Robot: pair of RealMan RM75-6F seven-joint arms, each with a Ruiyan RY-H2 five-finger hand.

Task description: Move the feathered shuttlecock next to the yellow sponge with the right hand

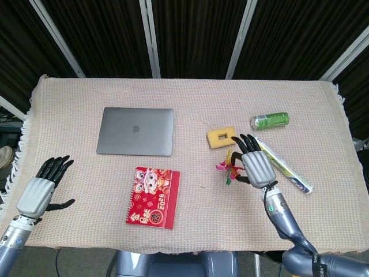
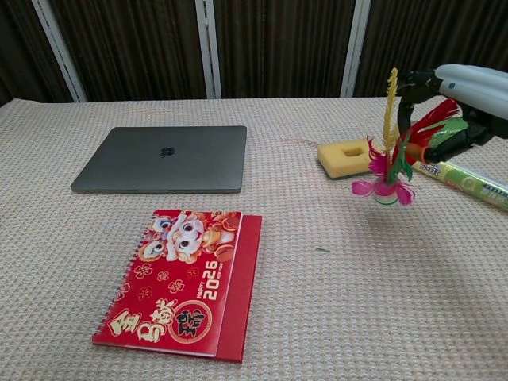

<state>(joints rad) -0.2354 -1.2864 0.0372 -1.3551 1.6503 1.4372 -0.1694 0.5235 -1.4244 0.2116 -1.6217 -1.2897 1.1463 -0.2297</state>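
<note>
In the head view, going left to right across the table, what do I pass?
Left hand → laptop → calendar → sponge → shuttlecock → right hand → tube. The can overlaps the tube's span, so I left it out of the order.

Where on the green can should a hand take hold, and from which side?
Grip the green can around the middle of its round body, coming from above. It lies on its side, so fingers can close across its width; the tube lies close in front.
</note>
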